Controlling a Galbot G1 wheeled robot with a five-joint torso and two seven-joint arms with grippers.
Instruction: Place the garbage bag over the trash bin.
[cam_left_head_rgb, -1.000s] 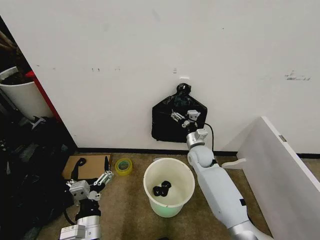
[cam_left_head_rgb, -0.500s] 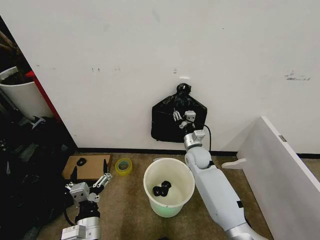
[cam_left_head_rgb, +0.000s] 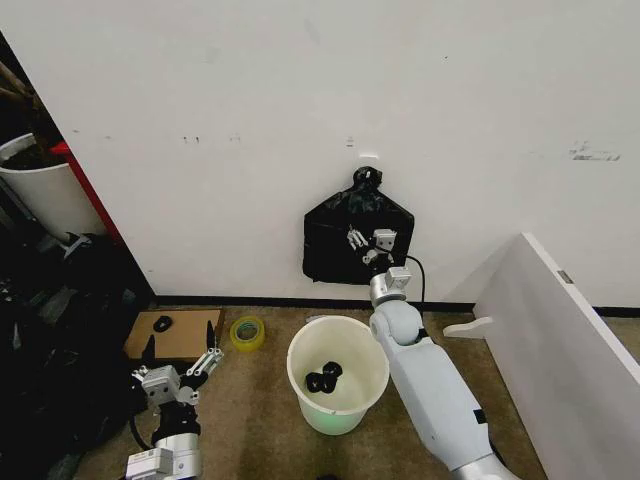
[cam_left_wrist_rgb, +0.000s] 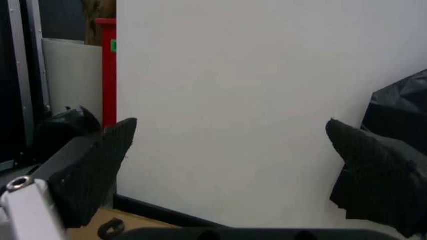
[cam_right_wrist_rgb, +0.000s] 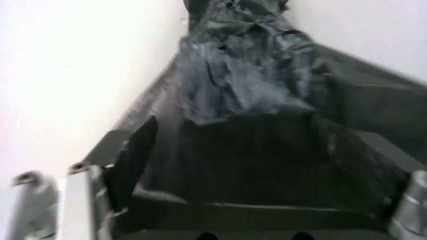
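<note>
While no brand, label or readable writing shows on anything before us, we can place the things plainly. Our right gripper (cam_left_head_rgb: 366, 243) is raised to the wall (cam_left_head_rgb: 300, 100) and sits against the front of the black bundle (cam_left_head_rgb: 356, 238) hanging there, knotted at its top. In the right wrist view its fingers (cam_right_wrist_rgb: 133, 160) stand spread apart with crinkled black plastic (cam_right_wrist_rgb: 247, 85) lying between them and just beyond; we cannot tell whether they press it.

The trash bin (cam_left_head_rgb: 338, 373), round and white with a pale green tint at its base, stands on the floor (cam_left_head_rgb: 260, 420) below that gripper, close beside our right arm (cam_left_head_rgb: 430, 390). It has no bag over its rim, and a small glossy black wad (cam_left_head_rgb: 323, 379) lies at its bottom, well below the right gripper and apart from it. We cannot tell whether that wad is the garbage bag.

Our left gripper (cam_left_head_rgb: 178, 372) hangs high above the floor, well to the left of the bin, its fingers (cam_left_wrist_rgb: 93, 170) spread wide and holding nothing. Below and beyond it lie a flat piece of cardboard (cam_left_head_rgb: 180, 335) and a roll of yellow tape (cam_left_head_rgb: 247, 332). A taller white bin (cam_left_head_rgb: 45, 195) with a red edge stands at the far left.
</note>
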